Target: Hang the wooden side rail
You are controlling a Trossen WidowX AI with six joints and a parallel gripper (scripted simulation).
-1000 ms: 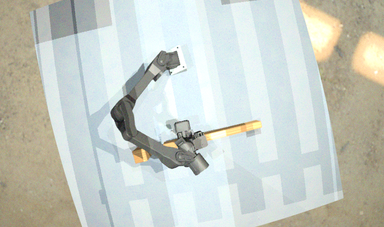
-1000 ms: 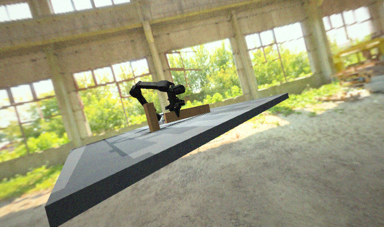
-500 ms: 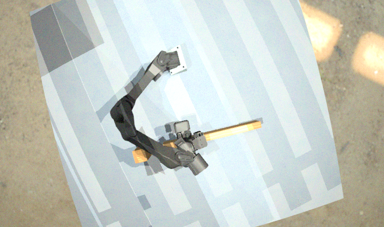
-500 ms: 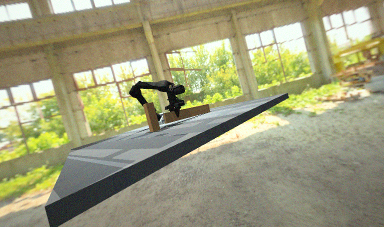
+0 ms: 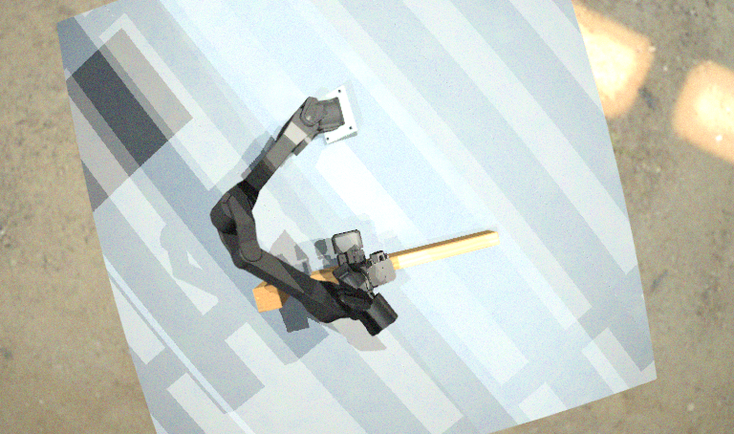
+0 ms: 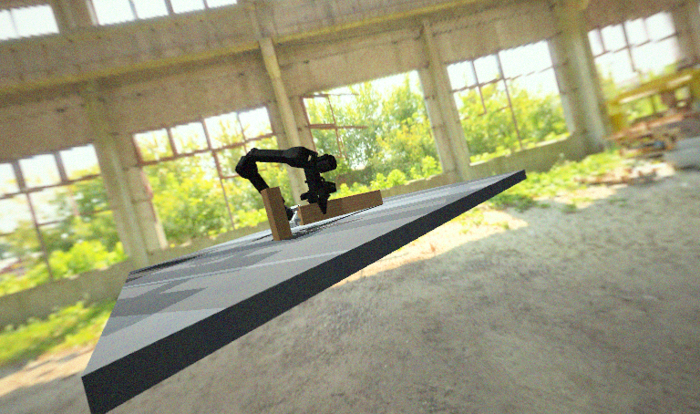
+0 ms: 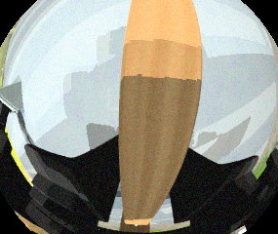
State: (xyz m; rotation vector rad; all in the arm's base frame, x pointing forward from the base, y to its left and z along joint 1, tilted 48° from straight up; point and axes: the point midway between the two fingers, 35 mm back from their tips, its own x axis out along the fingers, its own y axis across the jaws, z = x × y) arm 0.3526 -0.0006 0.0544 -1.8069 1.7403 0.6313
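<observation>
The wooden side rail (image 5: 449, 247) (image 6: 344, 203) (image 7: 158, 92) lies across the table, pointing at the upright headboard post (image 5: 268, 298) (image 6: 276, 213). My gripper (image 5: 352, 270) (image 6: 321, 201) (image 7: 145, 136) is shut on the rail from above, near its post end. In the side view the rail's near end stands close against the post, with a small dark gap between them. The steel hooks, the slot and the pins are too small or hidden by the arm to tell apart. The rail's far end (image 5: 489, 238) is low at the table top.
The patterned grey table (image 5: 486, 83) (image 6: 206, 291) carries the arm's white base plate (image 5: 346, 129) at the back. My arm bends over the post and the rail's near end. Sandy ground lies beyond the table edges.
</observation>
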